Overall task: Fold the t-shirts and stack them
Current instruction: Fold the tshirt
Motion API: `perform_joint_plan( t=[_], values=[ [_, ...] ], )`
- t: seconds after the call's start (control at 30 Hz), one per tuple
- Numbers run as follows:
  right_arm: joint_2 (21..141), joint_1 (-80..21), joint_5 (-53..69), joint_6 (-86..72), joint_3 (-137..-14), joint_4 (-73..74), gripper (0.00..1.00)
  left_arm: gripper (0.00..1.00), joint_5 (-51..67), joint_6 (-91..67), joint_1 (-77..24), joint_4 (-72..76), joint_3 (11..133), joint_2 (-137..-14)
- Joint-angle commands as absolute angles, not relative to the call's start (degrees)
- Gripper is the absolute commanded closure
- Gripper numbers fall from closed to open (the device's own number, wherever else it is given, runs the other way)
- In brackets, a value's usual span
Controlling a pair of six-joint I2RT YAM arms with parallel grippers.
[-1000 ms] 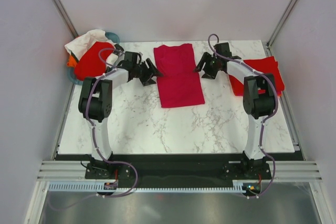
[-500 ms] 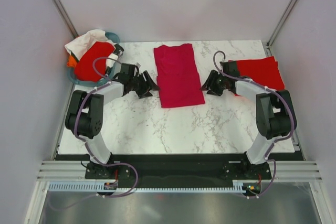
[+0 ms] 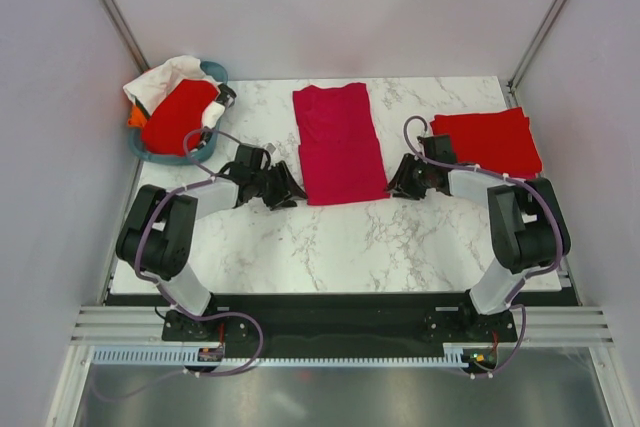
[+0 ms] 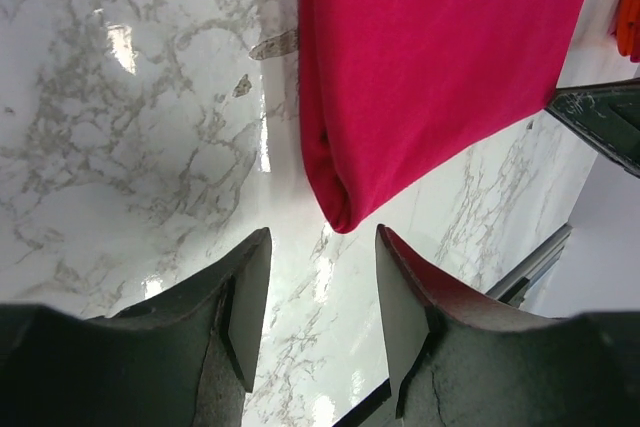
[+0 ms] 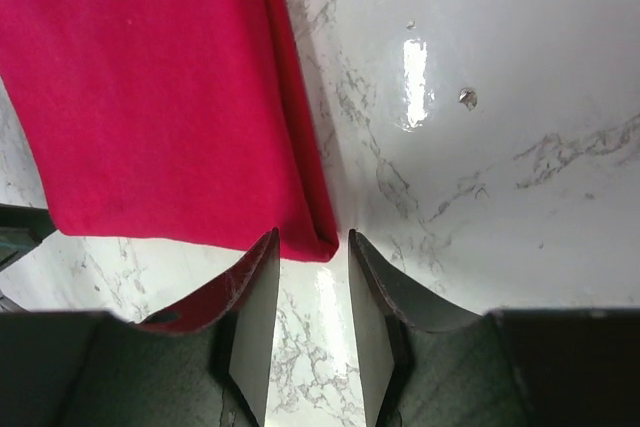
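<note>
**A:** What had shifted on the counter (image 3: 330, 237) in that last second?

**B:** Both arms. They had swept from the far half of the crimson-pink shirt (image 3: 338, 142) back to its near corners and dropped low. The shirt itself hadn't moved. It lay mid-counter as a long strip, its sides already folded in.

**A:** And the other garments?

**B:** Unchanged. The folded red shirt (image 3: 487, 139) sat at the right edge, well apart, and the loose red shirt (image 3: 180, 115) was heaped in the basket (image 3: 160, 156).

**A:** Were the tools on the cloth?

**B:** Not yet. The left end effector (image 3: 288, 188) stood fairly wide beside the near-left corner, with nothing between its fingers (image 4: 245, 317). The right end effector (image 3: 398, 179) showed a narrower gap, also empty, with the near-right corner just ahead of it.

**A:** Meaning?

**B:** I'd say they were lined up to pinch the near hem and carry it across for the crosswise fold.
</note>
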State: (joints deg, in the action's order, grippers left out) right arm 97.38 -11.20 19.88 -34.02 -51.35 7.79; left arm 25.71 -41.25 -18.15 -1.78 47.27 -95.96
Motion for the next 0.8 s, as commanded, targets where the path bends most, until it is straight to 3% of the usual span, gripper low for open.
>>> perform_joint_plan(
  t=[0.0, 0.23, 0.3, 0.33, 0.37, 0.43, 0.77],
  values=[
    [99.4, -11.5, 20.4, -33.1, -52.6, 5.3, 0.59, 0.48, 26.2, -40.1, -19.1, 1.6, 47.4, -94.9],
    [100.7, -11.9, 21.1, -33.1, -52.3, 4.7, 0.67, 0.52, 26.0, -40.1, -19.9, 1.8, 47.3, -95.5],
    [100.7, -12.3, 21.3, -32.7, -52.3, 4.6, 0.83, 0.53, 25.9, -40.2, -20.0, 1.9, 47.5, -96.2],
    [100.7, -12.3, 21.4, -32.7, -52.3, 4.7, 0.83, 0.53, 26.0, -40.2, -20.0, 1.9, 47.5, -96.2],
    [100.8, -12.5, 21.4, -32.5, -52.3, 4.7, 0.92, 0.54, 26.1, -40.3, -20.1, 2.2, 47.6, -96.8],
    [100.6, -12.7, 21.4, -32.4, -52.2, 4.7, 0.97, 0.55, 26.4, -40.4, -20.3, 2.3, 47.8, -97.1],
    [100.0, -13.4, 21.4, -32.6, -51.8, 4.4, 1.00, 0.56, 23.2, -40.7, -21.0, 2.2, 48.2, -99.5]
  ],
)
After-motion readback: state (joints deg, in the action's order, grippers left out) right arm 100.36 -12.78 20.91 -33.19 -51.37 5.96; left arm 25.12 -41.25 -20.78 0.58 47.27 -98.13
